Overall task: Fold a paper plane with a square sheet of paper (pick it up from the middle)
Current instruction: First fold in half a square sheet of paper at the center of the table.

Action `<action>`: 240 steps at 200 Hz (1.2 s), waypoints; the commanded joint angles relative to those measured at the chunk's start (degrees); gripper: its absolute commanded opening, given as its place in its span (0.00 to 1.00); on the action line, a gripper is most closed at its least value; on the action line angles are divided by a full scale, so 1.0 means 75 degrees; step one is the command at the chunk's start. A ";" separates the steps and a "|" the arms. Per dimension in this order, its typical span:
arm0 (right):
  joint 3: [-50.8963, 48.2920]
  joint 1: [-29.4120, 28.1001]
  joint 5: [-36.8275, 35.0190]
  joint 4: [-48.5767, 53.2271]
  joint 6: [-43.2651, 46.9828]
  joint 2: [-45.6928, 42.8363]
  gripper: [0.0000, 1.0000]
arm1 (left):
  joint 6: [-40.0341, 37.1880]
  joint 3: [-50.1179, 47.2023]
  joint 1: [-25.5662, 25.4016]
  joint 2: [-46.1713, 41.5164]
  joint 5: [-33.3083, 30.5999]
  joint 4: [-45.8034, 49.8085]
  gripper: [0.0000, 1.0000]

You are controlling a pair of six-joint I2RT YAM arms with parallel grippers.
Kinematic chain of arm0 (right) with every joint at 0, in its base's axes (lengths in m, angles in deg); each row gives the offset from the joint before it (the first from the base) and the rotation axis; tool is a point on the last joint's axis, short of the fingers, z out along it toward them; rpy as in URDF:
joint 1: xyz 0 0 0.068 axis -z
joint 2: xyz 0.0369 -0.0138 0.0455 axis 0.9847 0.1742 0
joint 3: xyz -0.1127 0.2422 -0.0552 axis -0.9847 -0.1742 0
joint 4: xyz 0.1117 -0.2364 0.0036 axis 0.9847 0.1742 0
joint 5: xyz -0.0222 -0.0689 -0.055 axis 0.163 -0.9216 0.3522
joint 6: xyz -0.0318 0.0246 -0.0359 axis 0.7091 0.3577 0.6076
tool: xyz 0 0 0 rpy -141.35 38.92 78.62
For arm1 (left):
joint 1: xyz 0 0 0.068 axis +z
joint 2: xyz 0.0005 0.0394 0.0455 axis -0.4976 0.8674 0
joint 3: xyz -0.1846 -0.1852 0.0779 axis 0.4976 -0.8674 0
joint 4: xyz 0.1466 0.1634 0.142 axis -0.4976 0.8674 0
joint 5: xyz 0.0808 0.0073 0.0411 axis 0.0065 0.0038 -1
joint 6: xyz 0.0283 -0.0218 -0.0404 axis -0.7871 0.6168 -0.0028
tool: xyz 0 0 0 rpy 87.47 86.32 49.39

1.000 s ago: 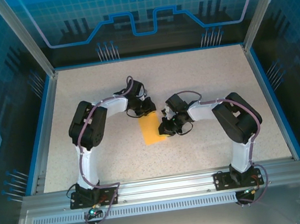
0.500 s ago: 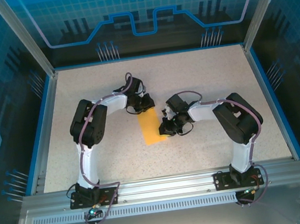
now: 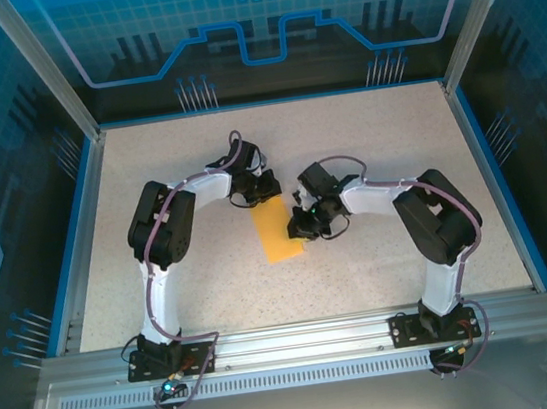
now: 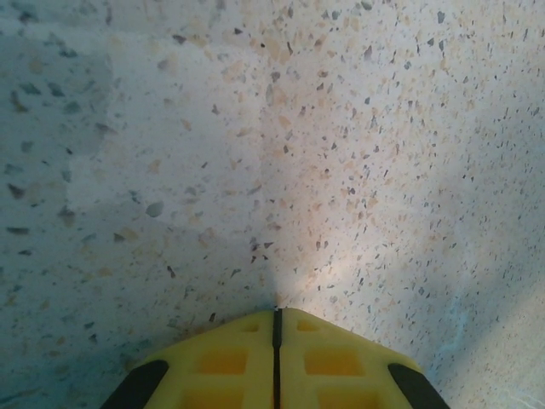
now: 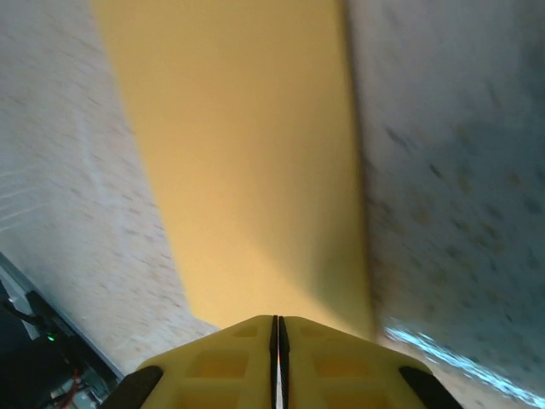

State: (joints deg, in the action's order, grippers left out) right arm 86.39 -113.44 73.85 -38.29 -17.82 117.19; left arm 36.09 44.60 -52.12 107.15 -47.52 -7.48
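The orange-yellow paper (image 3: 275, 234) lies flat on the speckled table as a narrow upright rectangle, folded over on itself. In the right wrist view the paper (image 5: 247, 153) stretches away from the fingertips, with its long right edge straight. My right gripper (image 3: 300, 226) sits low at the paper's right edge, and here the right gripper (image 5: 275, 318) has its jaws pressed together. My left gripper (image 3: 264, 191) rests just beyond the paper's far end. The left gripper (image 4: 277, 311) is shut over bare table, with nothing between its fingers.
The speckled tabletop (image 3: 376, 141) is bounded by a blue rim (image 3: 75, 241) and slanted aluminium posts (image 3: 44, 68). Both arm bases are bolted to the metal rail (image 3: 302, 342) at the near edge. Open table lies left, right and behind the paper.
My left gripper has drawn back from the paper's far end, uncovering more of it. My right gripper has slid a little farther up along the paper's right edge.
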 commanded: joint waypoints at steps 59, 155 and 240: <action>0.2043 0.0145 -0.0409 0.0338 0.0153 0.1470 0.12 | -0.0332 -0.0350 0.0153 0.0346 -0.0599 0.0306 0.09; 0.0108 0.0221 0.0137 -0.0140 0.0012 0.0915 0.12 | -0.0336 -0.0351 0.0154 0.0377 -0.0732 0.0373 0.09; -0.2328 0.0052 0.0175 -0.0080 -0.0430 -0.0957 0.12 | -0.0380 -0.0350 0.0148 0.0321 -0.0720 0.0357 0.09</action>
State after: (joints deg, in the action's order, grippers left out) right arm 72.83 -111.98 74.77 -45.57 -19.83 112.43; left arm 34.78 44.25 -52.06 107.15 -47.54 -8.33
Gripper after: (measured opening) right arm 0.120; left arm 0.091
